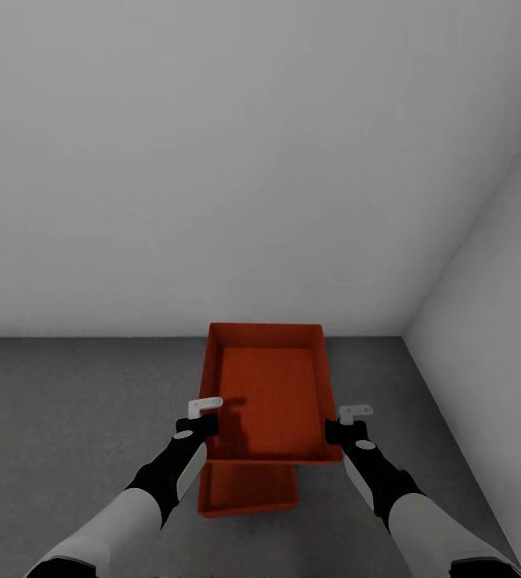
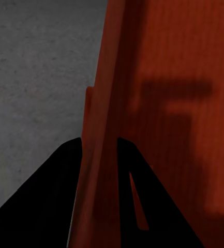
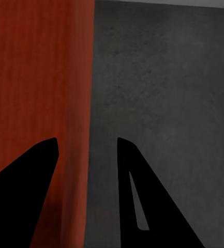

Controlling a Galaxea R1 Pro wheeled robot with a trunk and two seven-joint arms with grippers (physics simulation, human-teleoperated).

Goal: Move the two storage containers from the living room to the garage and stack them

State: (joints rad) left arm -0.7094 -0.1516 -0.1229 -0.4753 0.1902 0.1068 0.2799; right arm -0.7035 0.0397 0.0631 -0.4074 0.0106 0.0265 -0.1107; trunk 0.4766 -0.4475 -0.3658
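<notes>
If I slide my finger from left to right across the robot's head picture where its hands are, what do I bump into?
Grey floor → left gripper → held orange container → right gripper → grey floor again → pale wall.

Containers [image 1: 270, 393] matt orange-red plastic-looking, smooth; floor [image 1: 67, 417] rough mottled grey concrete.

Orange-red storage containers [image 1: 268, 393] on mottled dark grey floor [image 1: 67, 409], pale grey walls [image 1: 212, 160].

Dark grey concrete floor [image 1: 67, 417] (rough, mottled), one orange-red bin [image 1: 248, 490] resting on it
</notes>
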